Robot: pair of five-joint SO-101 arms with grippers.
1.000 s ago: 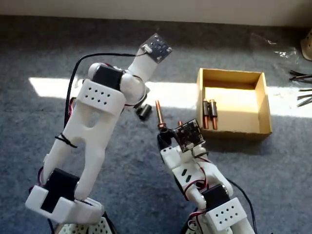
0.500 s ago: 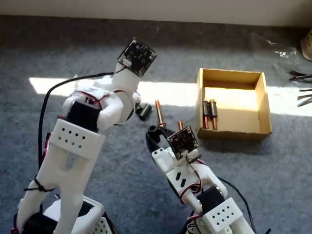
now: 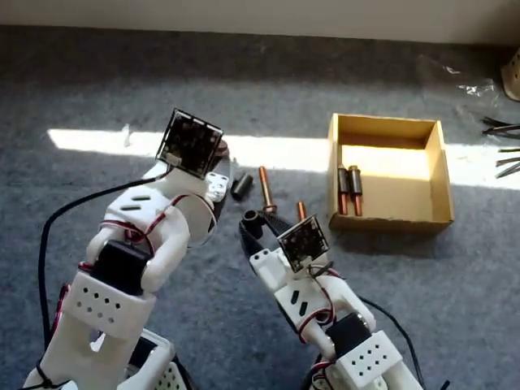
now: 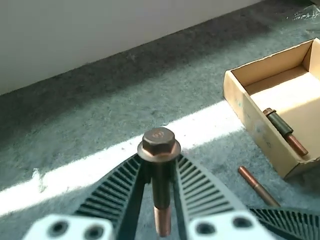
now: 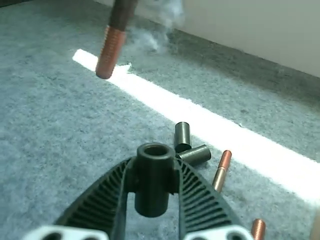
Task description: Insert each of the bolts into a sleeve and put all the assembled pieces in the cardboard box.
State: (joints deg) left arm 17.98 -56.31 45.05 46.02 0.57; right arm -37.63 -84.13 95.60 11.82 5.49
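My left gripper (image 4: 159, 161) is shut on a copper bolt (image 4: 159, 175), held upright with its hex head on top, above the carpet to the left of the cardboard box (image 4: 246, 106). My right gripper (image 5: 153, 168) is shut on a black sleeve (image 5: 151, 176), open end up. That same bolt's threaded tip (image 5: 106, 62) hangs above and beyond the sleeve. In the high view the right gripper (image 3: 253, 221) holds the sleeve (image 3: 250, 216) left of the box (image 3: 333, 175). Two assembled pieces (image 3: 348, 189) lie in the box.
Loose on the carpet between the arms and the box are two bolts (image 3: 265, 188) (image 3: 301, 210) and two black sleeves (image 5: 182, 135) (image 5: 195, 154). Metal tools (image 3: 504, 154) lie at the right edge of the high view. A wall runs along the far side.
The left arm has lifted higher, carrying the bolt. The right gripper has drawn back a little to the left with the sleeve.
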